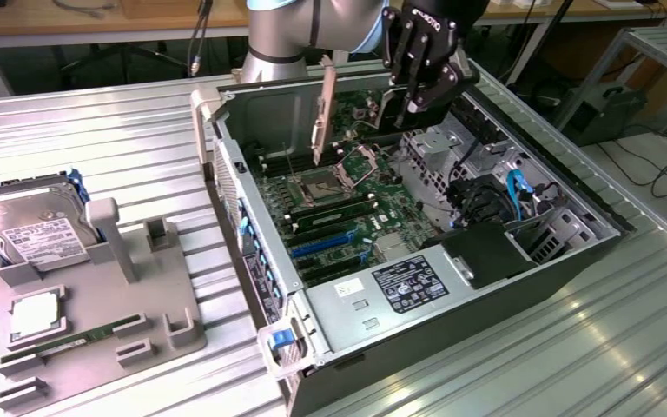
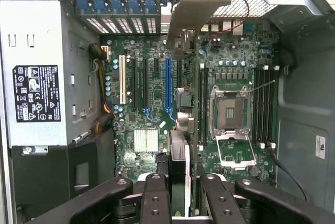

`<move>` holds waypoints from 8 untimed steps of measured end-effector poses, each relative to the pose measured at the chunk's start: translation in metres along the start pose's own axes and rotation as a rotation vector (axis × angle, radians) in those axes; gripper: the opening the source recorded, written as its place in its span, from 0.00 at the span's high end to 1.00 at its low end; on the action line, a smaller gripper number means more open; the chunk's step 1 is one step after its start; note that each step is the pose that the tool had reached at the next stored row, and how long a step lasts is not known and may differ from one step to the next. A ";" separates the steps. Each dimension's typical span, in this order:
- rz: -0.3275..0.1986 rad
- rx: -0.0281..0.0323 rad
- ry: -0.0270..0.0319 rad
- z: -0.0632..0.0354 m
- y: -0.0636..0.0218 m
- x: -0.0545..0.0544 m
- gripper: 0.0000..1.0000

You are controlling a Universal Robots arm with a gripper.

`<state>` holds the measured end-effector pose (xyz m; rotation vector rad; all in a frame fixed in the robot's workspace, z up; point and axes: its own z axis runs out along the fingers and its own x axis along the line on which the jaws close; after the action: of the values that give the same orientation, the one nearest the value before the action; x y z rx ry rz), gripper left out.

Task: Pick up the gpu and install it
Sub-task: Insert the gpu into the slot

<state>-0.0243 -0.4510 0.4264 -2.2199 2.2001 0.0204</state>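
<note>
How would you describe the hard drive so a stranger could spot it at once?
From the open black computer case, look to the exterior view's left, to the grey plastic tray on the ribbed metal table. At its far end leans the silver boxy hard drive. Unlike the flat square chip and narrow green memory stick, it bears a white label.

Clear space from gpu [image 1: 326, 109] down to motherboard [image 1: 392, 204]; power supply [image 1: 363, 308], drive bay [image 1: 490, 204] flank.
</note>
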 end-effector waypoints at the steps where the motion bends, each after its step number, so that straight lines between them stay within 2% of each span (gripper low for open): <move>1: -0.013 -0.0002 -0.0001 0.0001 0.0000 0.000 0.73; 8: -0.041 -0.0008 -0.0002 0.0002 0.0000 0.000 0.73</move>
<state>-0.0242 -0.4510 0.4262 -2.2646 2.1543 0.0209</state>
